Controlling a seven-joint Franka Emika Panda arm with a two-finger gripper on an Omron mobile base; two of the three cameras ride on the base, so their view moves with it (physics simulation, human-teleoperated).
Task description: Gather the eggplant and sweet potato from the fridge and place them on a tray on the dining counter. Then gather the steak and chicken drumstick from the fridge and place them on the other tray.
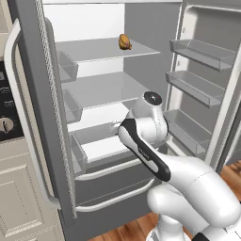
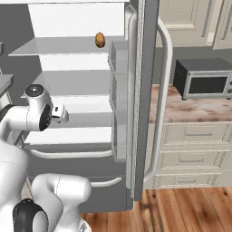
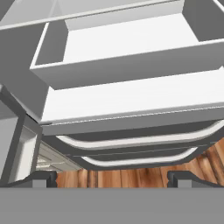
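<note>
Fridge (image 1: 141, 28) open; hand (image 3: 112, 177) spread empty by lower drawers; raise it squarely toward the drumstick (image 1: 124, 42) on the top shelf.

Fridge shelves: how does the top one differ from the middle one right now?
The top shelf carries a small tan-brown lump, likely the chicken drumstick, about midway between its front and back edges; the middle shelf looks bare. The top shelf sits well above the open gripper, while the middle shelf is nearer the arm's wrist height. Both are flat pale grey shelves inside the open fridge, flanked by door bins.
</note>
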